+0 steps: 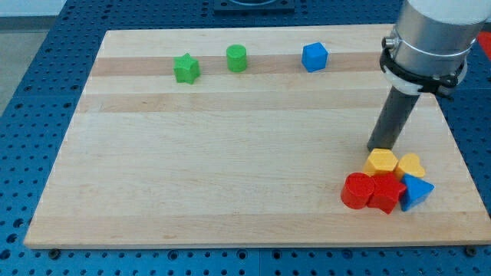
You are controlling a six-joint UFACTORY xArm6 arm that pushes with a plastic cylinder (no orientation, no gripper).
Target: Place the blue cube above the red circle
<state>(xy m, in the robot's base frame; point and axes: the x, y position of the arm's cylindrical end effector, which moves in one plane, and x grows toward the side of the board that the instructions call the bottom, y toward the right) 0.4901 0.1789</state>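
Blue cube alone at the table's far edge, my tip down by the cluster of five.

The blue cube (pixel 314 57) sits near the view's top of the table (pixel 215 176), one corner turned toward the view's bottom; it is compact, with no long axis to tell. To its left stand two green blocks — a green cylinder (pixel 237 58), then a green star (pixel 186 68). Well below the cube, toward the view's bottom right, five blocks huddle touching: a red circle (pixel 357 190), a red block (pixel 386 193), a blue triangular block (pixel 416 191), a yellow hexagon (pixel 380 162) and a yellow block (pixel 411 165). My tip (pixel 379 147) is just beyond the yellow hexagon. There are no jaws — only the rod.
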